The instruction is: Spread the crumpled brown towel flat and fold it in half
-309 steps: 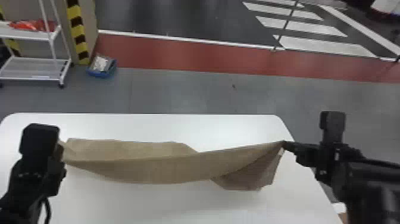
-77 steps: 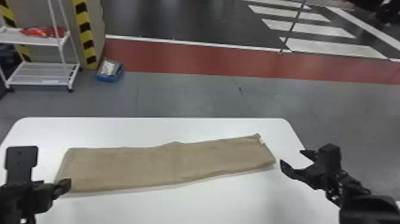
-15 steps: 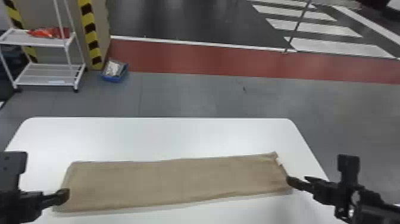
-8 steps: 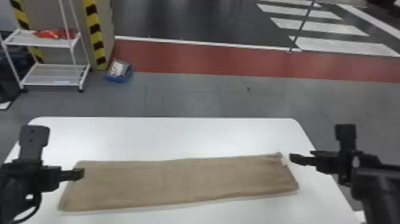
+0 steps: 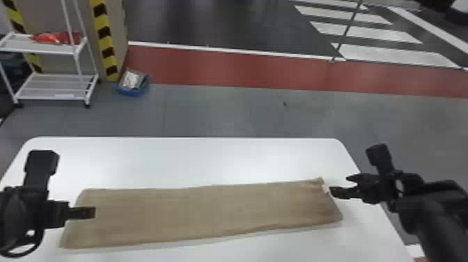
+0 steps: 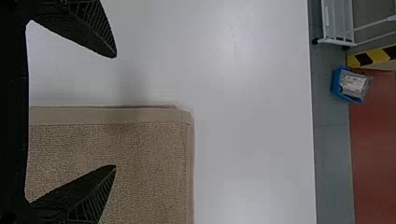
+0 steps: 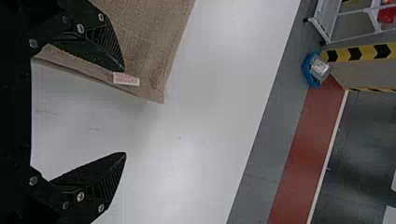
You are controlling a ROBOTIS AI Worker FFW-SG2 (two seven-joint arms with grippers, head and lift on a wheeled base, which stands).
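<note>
While the left pincer [image 6: 116, 112] stands wide open over the left end of the towel [image 5: 198, 210], with one finger above the cloth and the other above bare desk [image 5: 146, 160], it has hold of nothing. The right pincer [image 7: 124, 112] is likewise wide apart and empty; one of its fingers is at the towel's right end, close to the small white label [image 7: 126, 79]. Whether this finger touches the cloth, I cannot tell.

The towel lies flat across the desk, as a long strip from one pincer to the other. A second edge shows along part of its near side, so I judge that it is doubled lengthwise, and that perhaps only a tidying or one more fold remains.

The towel should be light, soft and limp, with a rough weave which gives good grip and does not break. As it lies so low, the fingers must come down almost to the desk, and must pinch all layers together, otherwise only the upper one will rise. The best hold is, I think, at the end corners, on the thicker hem [image 6: 107, 115]. Farther off, on the floor, there is a blue bin [image 5: 133, 83].
</note>
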